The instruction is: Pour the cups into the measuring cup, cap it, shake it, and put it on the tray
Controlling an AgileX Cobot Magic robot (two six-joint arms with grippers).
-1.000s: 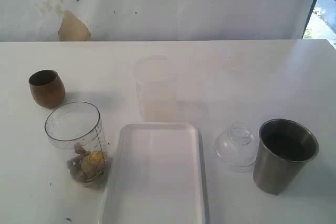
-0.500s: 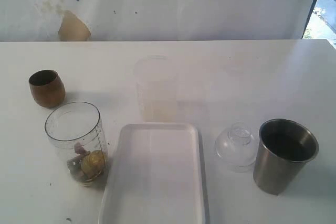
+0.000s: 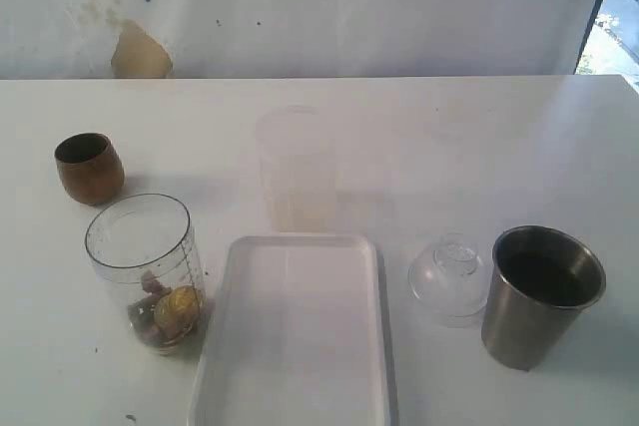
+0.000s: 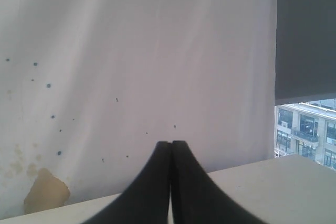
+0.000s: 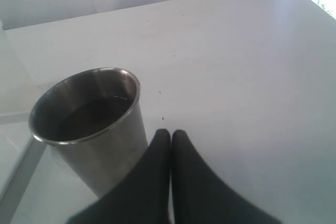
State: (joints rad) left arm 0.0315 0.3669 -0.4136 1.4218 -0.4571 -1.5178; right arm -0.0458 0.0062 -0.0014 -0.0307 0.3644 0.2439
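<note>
The left gripper (image 4: 170, 153) has its jaws pressed together, raised before a stained white wall (image 4: 131, 61); the table (image 4: 273, 182) edge lies below.

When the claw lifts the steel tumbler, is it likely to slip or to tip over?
The steel tumbler looks smooth-walled, so it may slip in a light grip. It narrows toward its base, so a push near the rim could tip it. It seems rigid, unlikely to deform.

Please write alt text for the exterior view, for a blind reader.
A white tray lies front centre on a white table, a clear measuring cup holding small objects to its left, a clear domed lid and steel tumbler to its right. A brown wooden cup stands far left, a frosted beaker behind the tray.
</note>
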